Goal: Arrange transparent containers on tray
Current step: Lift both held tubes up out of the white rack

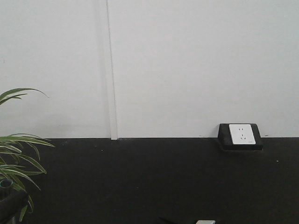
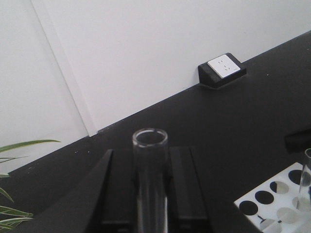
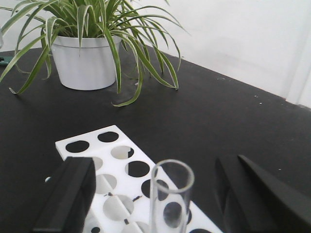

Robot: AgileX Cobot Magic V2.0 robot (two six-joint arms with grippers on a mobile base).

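Left wrist-mounted view gives me the left fingers [image 2: 181, 191] closed on a clear glass tube [image 2: 149, 174], which stands upright between them with its open rim above their tips. From the right wrist I see the right fingers [image 3: 73, 194] spread wide. A second tube [image 3: 170, 194] stands between them in the white rack [image 3: 100, 149], touching neither finger and closer to the right-hand one. The tray is not in any view, so I have no target for either tube yet.

My main worry is the smooth glass. The left tube could slip or swing between the fingers if I turn the wrist fast. Too hard a squeeze could crack it. On the right, closing from this off-centre stance would let one finger meet the tube first and lever it against its rack hole. It might tip the light rack too.

The left wrist looks rolled, since the edge of the black surface [image 2: 233, 126] and the wall socket [image 2: 223, 65] run aslant beyond the fingertips. The right wrist sits low over the rack, fingers pointing towards the potted plant [image 3: 80, 60].
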